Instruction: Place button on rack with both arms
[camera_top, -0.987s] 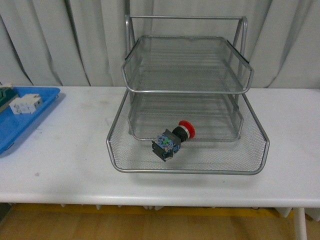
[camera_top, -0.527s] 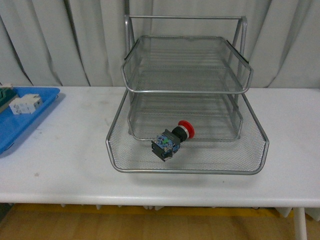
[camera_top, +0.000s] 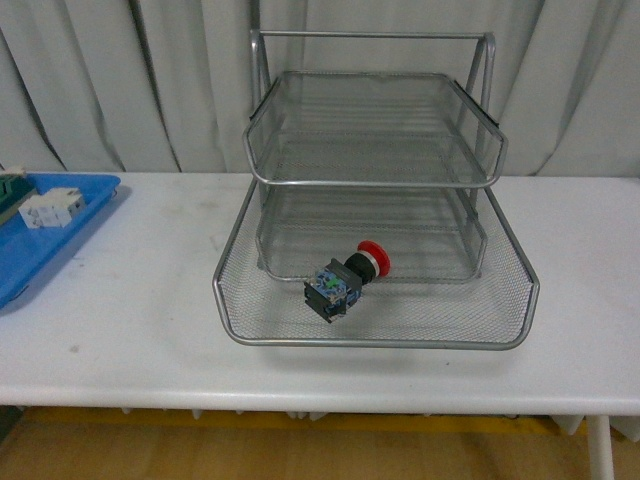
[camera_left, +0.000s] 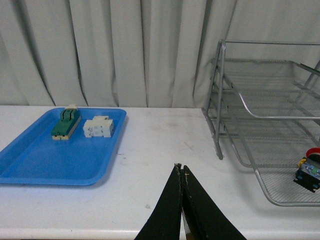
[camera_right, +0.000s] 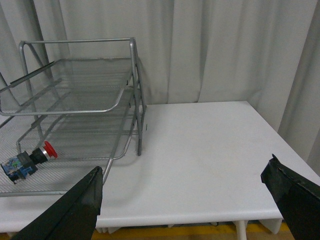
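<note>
The button (camera_top: 345, 280), red cap on a black body with blue-green parts, lies on its side in the bottom tier of the silver wire rack (camera_top: 375, 336). It also shows in the left wrist view (camera_left: 309, 172) and the right wrist view (camera_right: 26, 161). Neither arm shows in the front view. My left gripper (camera_left: 180, 167) is shut and empty, above the white table between the blue tray and the rack (camera_left: 235, 145). My right gripper (camera_right: 185, 172) is wide open and empty, above the table to the right of the rack (camera_right: 135, 100).
A flat blue tray (camera_left: 45, 165) at the table's left holds a green-topped switch block (camera_left: 66, 124) and a white terminal block (camera_left: 99, 127); it shows in the front view too (camera_top: 25, 262). Grey curtains hang behind. The table's front edge (camera_top: 320, 400) is near.
</note>
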